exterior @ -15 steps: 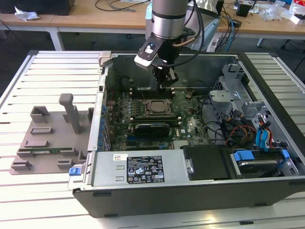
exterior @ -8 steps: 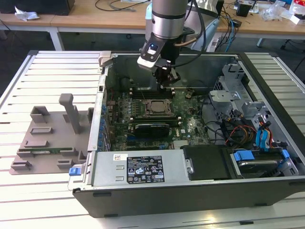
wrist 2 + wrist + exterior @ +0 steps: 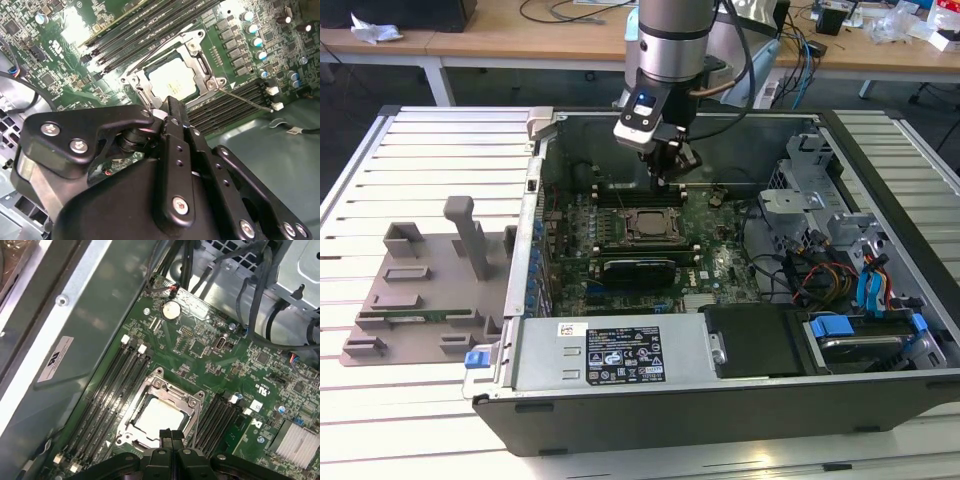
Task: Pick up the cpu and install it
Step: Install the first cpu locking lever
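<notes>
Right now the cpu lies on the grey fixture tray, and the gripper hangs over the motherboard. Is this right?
Not on the grey fixture tray: both wrist views show the cpu seated in the socket on the motherboard. The gripper does hang over the motherboard.

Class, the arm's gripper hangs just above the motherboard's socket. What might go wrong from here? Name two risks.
The small square silver-topped cpu lies in the metal socket frame; if slightly askew, pressing may damage it. The black gripper is close above: it may knock the thin wire lever.
</notes>
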Robot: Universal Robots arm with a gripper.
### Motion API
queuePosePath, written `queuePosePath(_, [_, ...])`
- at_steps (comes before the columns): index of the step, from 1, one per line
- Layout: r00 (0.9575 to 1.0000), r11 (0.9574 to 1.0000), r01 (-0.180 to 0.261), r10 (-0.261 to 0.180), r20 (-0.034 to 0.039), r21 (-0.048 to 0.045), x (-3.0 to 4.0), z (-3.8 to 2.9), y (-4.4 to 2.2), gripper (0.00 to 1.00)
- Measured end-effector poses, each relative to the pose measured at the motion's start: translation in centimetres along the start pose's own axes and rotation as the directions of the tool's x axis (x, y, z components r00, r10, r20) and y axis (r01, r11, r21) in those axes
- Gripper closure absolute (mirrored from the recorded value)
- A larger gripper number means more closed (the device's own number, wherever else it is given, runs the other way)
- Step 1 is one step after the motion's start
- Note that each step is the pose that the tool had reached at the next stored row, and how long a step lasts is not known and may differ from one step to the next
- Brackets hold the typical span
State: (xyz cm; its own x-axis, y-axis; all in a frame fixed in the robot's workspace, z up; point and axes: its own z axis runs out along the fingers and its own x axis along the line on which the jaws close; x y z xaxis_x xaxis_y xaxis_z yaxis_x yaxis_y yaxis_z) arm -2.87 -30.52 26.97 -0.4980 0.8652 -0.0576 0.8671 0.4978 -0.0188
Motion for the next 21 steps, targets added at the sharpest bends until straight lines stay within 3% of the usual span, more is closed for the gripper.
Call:
queuePosePath(4, [0.9986, 0.9986, 0.053, -0.053, 0.0018, -0.0027, 0.0, 0.0, 0.0, 0.89])
queuePosePath(10, [0.9952, 0.9952, 0.098, -0.098, 0.0033, -0.0048, 0.0, 0.0, 0.0, 0.89])
queuePosePath(21, [0.9813, 0.9813, 0.193, -0.192, 0.0067, -0.0094, 0.0, 0.0, 0.0, 0.89])
